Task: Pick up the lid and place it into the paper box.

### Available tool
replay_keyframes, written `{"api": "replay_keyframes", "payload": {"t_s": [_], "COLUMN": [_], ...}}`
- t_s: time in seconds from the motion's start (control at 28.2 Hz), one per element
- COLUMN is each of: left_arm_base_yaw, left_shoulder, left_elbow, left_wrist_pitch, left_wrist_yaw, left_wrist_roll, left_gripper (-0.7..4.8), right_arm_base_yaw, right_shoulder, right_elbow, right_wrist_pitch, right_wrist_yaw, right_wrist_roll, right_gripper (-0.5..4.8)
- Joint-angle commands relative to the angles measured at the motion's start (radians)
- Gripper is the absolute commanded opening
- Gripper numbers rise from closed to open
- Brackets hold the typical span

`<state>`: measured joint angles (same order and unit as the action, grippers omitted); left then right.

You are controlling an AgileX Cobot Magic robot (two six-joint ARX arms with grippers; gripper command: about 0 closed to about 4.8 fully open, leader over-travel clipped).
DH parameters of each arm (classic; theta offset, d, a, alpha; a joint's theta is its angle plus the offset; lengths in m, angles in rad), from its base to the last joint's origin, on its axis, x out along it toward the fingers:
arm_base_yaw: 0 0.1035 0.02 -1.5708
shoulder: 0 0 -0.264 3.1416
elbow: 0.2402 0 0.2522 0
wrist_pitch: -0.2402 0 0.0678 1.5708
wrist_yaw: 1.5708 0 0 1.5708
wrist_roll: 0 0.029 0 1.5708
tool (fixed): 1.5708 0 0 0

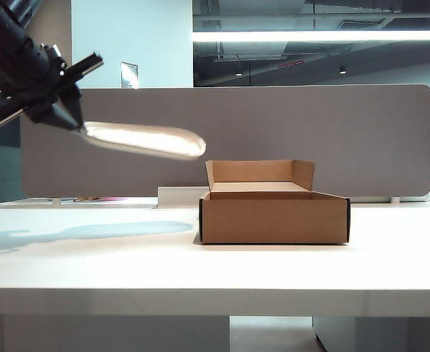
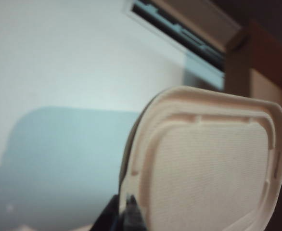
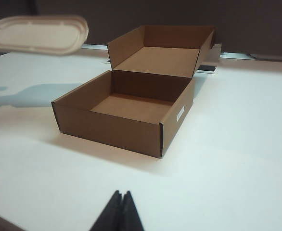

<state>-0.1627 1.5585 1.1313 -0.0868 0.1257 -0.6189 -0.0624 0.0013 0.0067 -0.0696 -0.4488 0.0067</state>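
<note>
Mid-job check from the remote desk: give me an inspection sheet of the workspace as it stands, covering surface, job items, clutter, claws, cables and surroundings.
Surface: white table, the lid's shadow lying on it left of the box.
Lid: off-white lid in the air, tilted, up and left of the box, not over it yet.
Box: brown paper box open, rear flap upright, inside empty.
Clutter: a pale block and a dark slotted strip just behind the box.
Left claw: left claw shut on the lid's end, high at the left of the exterior view.
Right claw: right claw shut, holding nothing, low over the table short of the box.
Cables: nothing seen.
Surroundings: grey partition behind the table, office ceiling lights beyond.
</note>
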Motion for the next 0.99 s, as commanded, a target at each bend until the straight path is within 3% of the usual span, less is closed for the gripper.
{"api": "replay_keyframes", "payload": {"t_s": [0.04, 0.14, 0.28, 0.53, 0.78, 0.99], "left_arm_base_yaw": [-0.041, -0.103, -0.203, -0.359, -0.448, -0.468], "left_shoulder": [-0.005, 0.004, 0.037, 0.134, 0.241, 0.283], "left_elbow": [0.002, 0.002, 0.002, 0.002, 0.002, 0.002], "left_wrist_pitch": [0.087, 0.161, 0.278, 0.361, 0.373, 0.373], "left_wrist_yaw": [0.047, 0.037, -0.051, -0.306, -0.336, -0.320], "left_wrist_roll": [-0.024, -0.018, 0.038, 0.272, 0.272, 0.272], "left_gripper": [-0.06, -0.06, -0.06, -0.06, -0.06, -0.03], "right_arm_base_yaw": [0.000, 0.000, 0.000, 0.000, 0.000, 0.000], "right_shoulder": [-0.002, -0.002, -0.002, -0.002, -0.002, -0.002], "right_elbow": [-0.003, -0.003, -0.003, -0.003, -0.003, -0.003], "right_wrist_pitch": [0.013, 0.013, 0.013, 0.013, 0.013, 0.013], "right_wrist_yaw": [0.001, 0.002, 0.001, 0.001, 0.000, -0.003], "right_wrist_roll": [0.000, 0.001, 0.001, 0.001, 0.001, 0.001], "right_gripper": [-0.01, -0.01, -0.01, -0.01, -0.01, -0.01]}}
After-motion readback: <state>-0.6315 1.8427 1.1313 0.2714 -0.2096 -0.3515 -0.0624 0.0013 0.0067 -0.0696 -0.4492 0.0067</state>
